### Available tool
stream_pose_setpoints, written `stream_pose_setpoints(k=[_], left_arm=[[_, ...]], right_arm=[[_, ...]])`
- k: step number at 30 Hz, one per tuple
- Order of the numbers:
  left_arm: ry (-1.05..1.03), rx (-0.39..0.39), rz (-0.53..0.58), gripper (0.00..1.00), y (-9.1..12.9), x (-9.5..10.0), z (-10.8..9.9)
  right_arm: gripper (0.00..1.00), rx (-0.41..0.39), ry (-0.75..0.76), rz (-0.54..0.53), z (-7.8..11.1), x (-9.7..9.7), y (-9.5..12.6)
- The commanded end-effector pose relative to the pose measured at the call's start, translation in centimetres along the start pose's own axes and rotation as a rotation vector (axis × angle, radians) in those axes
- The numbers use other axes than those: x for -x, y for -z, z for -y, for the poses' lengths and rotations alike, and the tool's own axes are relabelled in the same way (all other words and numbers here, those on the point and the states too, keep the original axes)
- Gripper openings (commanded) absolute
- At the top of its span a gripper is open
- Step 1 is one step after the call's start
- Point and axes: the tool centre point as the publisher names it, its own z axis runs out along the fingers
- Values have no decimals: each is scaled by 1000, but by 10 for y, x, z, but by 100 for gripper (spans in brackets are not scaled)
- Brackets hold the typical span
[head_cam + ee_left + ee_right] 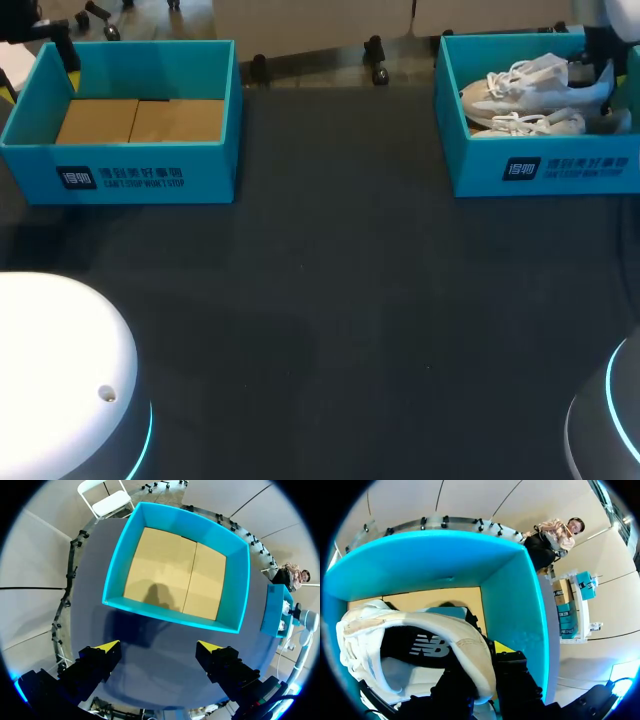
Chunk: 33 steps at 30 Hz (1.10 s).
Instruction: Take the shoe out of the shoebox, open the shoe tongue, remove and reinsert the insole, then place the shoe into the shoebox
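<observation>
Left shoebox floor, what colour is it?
The shoebox floor is tan, like cardboard; the left wrist view shows it best.

Table (pixel 330 300) carries two boxes at its far edge, well apart.

- Left shoebox (pixel 120 170): far left corner, nothing in it.
- Right shoebox (pixel 540 170): far right corner, two shoes lying side by side inside, heels toward the right wall.
- Rear shoe (pixel 530 82) lies behind the front shoe (pixel 530 125), the two touching.
- Left gripper (pixel 159 650): above the table just beside the left shoebox, box ahead of its spread fingers.
- Right gripper (pixel 480 665): down inside the right shoebox, fingers pinching the rear shoe's heel rim.
</observation>
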Motion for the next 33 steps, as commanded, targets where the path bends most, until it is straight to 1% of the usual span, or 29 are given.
stream_pose_setpoints(k=[1, 6, 15, 19, 22, 31, 33], left_arm=[[0, -1, 1, 100, 1, 0, -1], [0, -1, 1, 100, 1, 0, -1], [0, -1, 1, 100, 1, 0, -1], [0, -1, 1, 100, 1, 0, -1], [0, -1, 1, 100, 1, 0, -1], [0, -1, 1, 100, 1, 0, -1], [0, -1, 1, 100, 1, 0, -1]], right_arm=[[0, 1, 3, 0, 3, 1, 1], [0, -4, 14, -13, 4, 0, -10], [0, -16, 5, -36, 10, 0, -20], [0, -15, 15, -54, 11, -2, -22], [0, -6, 23, -86, 11, -3, -24], [0, -16, 15, -92, 13, -3, -28], [2, -18, 14, -94, 13, -3, -28]])
